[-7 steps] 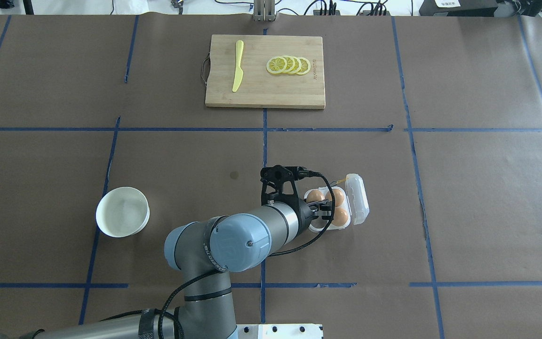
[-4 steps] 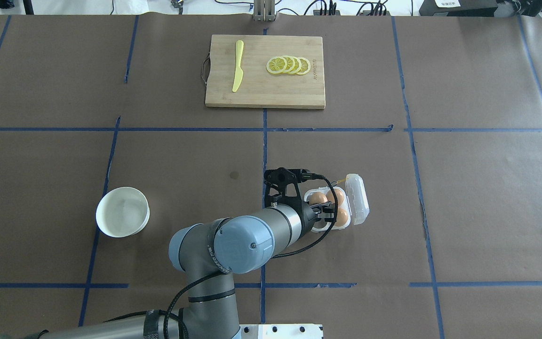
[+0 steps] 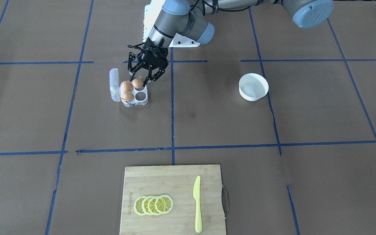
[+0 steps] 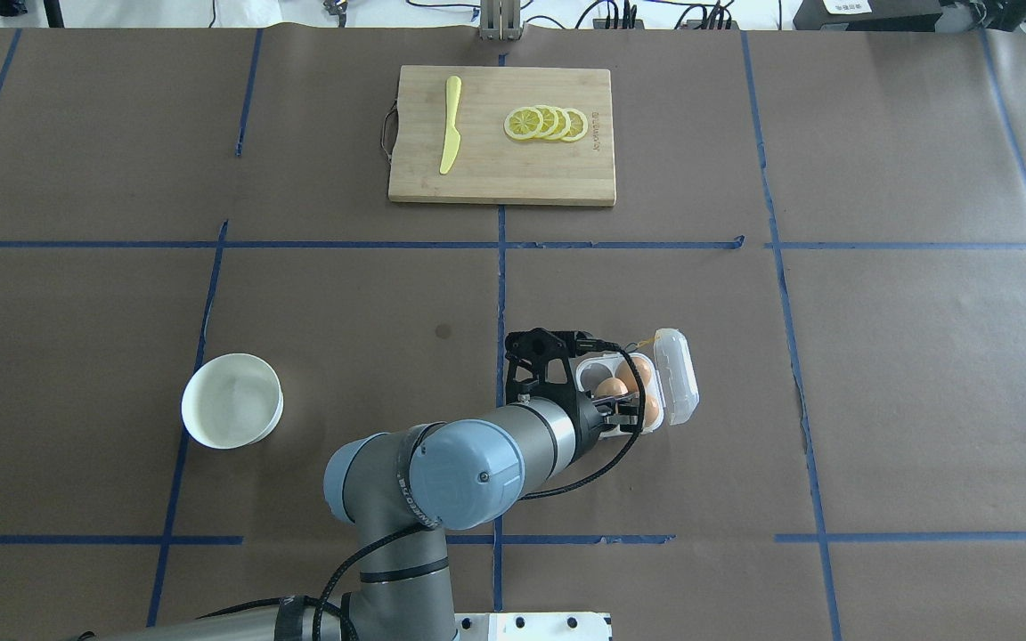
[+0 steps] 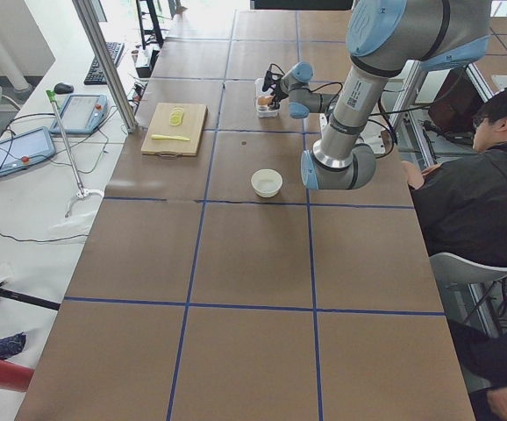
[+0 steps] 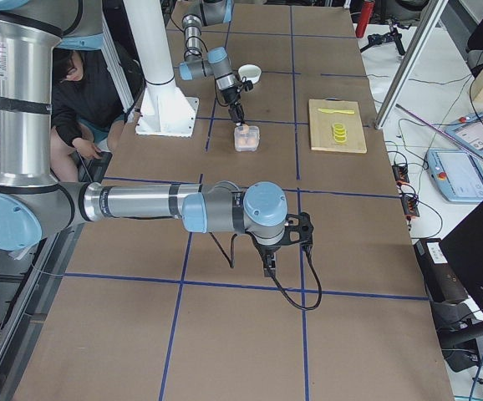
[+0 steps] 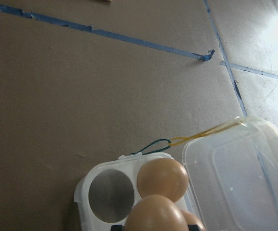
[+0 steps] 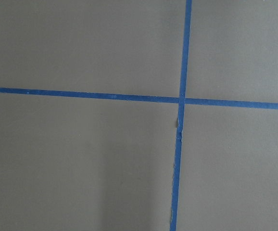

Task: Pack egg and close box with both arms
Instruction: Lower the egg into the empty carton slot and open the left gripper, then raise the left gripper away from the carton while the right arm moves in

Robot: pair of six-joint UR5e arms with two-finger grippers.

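Tabletop (image 3: 273,114); left hand (image 3: 138,82) clasps egg (image 7: 156,214) over box (image 3: 144,101); right hand (image 6: 269,261) unclear; board lettering (image 3: 130,203) illegible.

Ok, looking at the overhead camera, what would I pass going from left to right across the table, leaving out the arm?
white bowl → yellow knife → lemon slices → box

The bench (image 4: 923,401) is covered edge to edge in brown paper, ruled into large squares by blue tape (image 4: 362,244). Black cables (image 4: 620,13) lie just past its far edge. On that side stands a white side table (image 5: 25,202) with two pendants (image 5: 17,151) and a slanted aluminium post (image 5: 106,61). At the near edge a person in black (image 5: 473,193) sits on a chair (image 5: 464,263). Bright light glares off the paper.
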